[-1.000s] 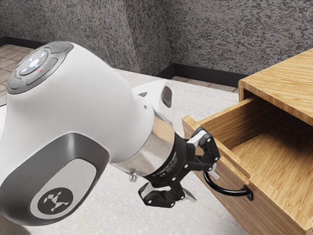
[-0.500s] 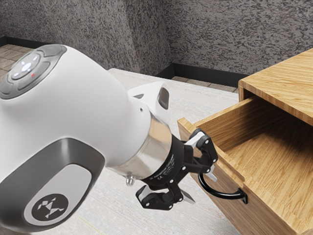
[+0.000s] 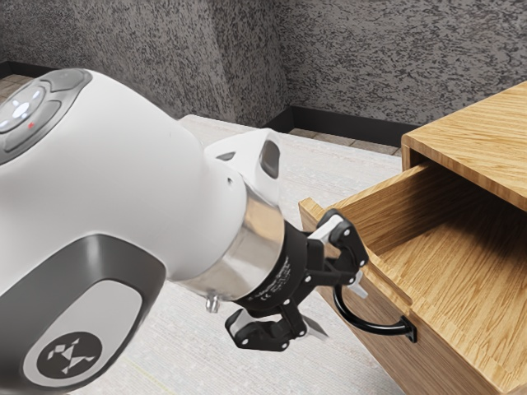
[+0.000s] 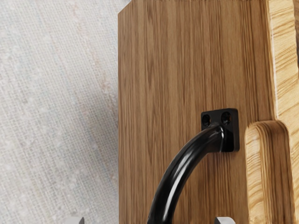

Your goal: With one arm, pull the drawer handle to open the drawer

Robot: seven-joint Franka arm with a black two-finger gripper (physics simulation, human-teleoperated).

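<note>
Exterior view, from its left: the big white arm (image 3: 107, 214) leans in low over the pale floor (image 3: 189, 354), and the wrist is tilted down so that the gripper (image 3: 338, 311) faces the drawer's front instead of coming at it from above. That angle looks chosen to line the hand up with the direction of the pull. The fingers are spread wide, one above and one below, and the black handle (image 3: 372, 323) loops through the gap between them. I would call that a hook, not a pinch, since a curved bar like this can be dragged along by a finger behind it without any squeeze.

Further toward that view's right, the drawer (image 3: 449, 263) stands well out of the cabinet (image 3: 486, 140), its bare wooden bottom open to the room. Judging by how much of the inside shows, the job is mostly done, with perhaps a little travel left.

In the wrist view, the floor gives way to the drawer's oak front (image 4: 159, 70). The handle rises from between the two grey fingertips (image 4: 223, 220), touching neither as far as I can see, and bends over to its screwed plate (image 4: 219, 128). With so loose a hold, the bar could slip off a finger if the arm pulls at a slant.
</note>
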